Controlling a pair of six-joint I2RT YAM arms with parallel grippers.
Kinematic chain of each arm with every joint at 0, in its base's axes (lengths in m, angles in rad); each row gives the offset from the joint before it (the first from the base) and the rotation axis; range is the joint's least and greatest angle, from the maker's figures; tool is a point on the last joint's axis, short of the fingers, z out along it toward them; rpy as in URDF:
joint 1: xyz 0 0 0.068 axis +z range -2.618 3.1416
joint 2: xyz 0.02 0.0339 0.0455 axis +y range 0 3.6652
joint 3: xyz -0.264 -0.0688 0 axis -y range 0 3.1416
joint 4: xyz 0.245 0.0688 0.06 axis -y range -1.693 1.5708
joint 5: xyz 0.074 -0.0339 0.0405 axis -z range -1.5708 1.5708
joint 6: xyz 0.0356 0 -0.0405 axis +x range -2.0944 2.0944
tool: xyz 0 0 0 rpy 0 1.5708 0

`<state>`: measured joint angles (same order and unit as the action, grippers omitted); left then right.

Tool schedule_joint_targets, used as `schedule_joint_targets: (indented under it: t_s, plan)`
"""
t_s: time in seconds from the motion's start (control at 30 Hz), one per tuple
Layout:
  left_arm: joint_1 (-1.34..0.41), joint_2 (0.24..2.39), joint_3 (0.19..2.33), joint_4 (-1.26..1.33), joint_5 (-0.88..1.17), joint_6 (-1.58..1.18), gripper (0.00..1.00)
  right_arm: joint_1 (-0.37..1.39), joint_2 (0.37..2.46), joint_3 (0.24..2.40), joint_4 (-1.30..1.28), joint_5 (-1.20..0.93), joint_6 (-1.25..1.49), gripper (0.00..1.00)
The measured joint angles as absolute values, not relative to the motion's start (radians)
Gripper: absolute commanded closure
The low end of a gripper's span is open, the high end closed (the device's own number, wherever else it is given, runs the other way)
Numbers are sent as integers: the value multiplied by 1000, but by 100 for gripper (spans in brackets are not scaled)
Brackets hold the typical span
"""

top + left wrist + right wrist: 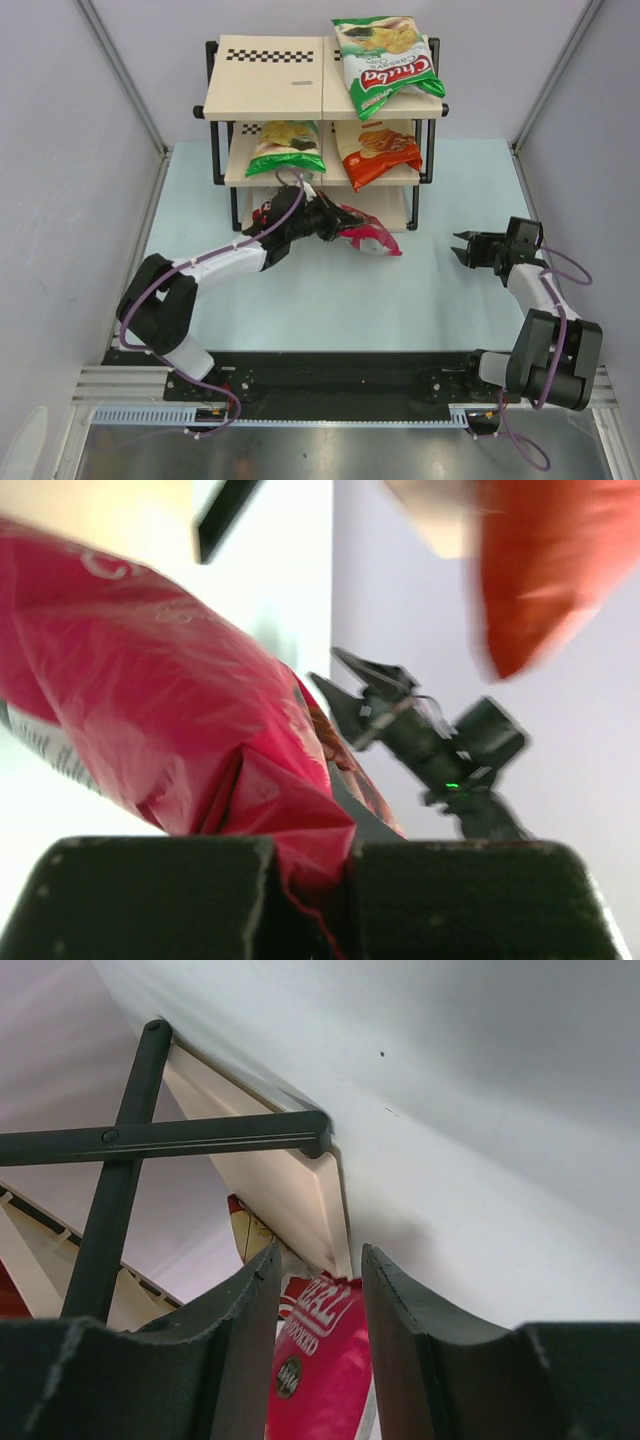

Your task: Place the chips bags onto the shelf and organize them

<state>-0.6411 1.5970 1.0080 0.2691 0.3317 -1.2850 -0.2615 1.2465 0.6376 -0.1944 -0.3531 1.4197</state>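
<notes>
Shelf (270,75) stands at the far middle of the table (420,310), three tiers.

Top tier: one green-and-white Chuba bag (385,60) lies on the right board, tilted, its near end hanging over the front edge. The left board is bare.

Middle tier: second green bag (287,147) on the left, orange bag (378,150) on the right. They sit side by side, the orange one poking a bit past the front edge.

Bottom tier: a scrap of a red-and-white bag (262,213) shows at the left, mostly hidden behind the left arm. How it lies, can't tell.

Magenta bag (368,238) is off the shelf, just in front of the bottom tier at its right half. The left gripper (333,228) holds it. In the left wrist view the fingers (150,900) are pressed together on the bag's crimped end. The bag is glossy, crinkled and puffed, with white print. It slants down to the right, with its far tip near the table.

Right gripper (462,250) is well apart to the right, over open table, pointing left at the shelf. Its jaws stand apart with nothing between them. In the right wrist view the shelf's black tube frame and a beige board edge show ahead, with the magenta bag visible through the gap.

There is open table near and right of the shelf. Side walls stand close on both sides.
</notes>
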Motion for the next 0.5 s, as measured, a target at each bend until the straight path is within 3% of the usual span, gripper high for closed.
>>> schedule_joint_targets:
  t_s: [0.2,0.5]
  plan:
    - [-646,1599,892,404,260,-1246,100,-249,1331,704,-186,-369,1412,58]
    - [-651,1599,905,500,213,-1148,100,-244,1370,764,-192,-386,1379,58]
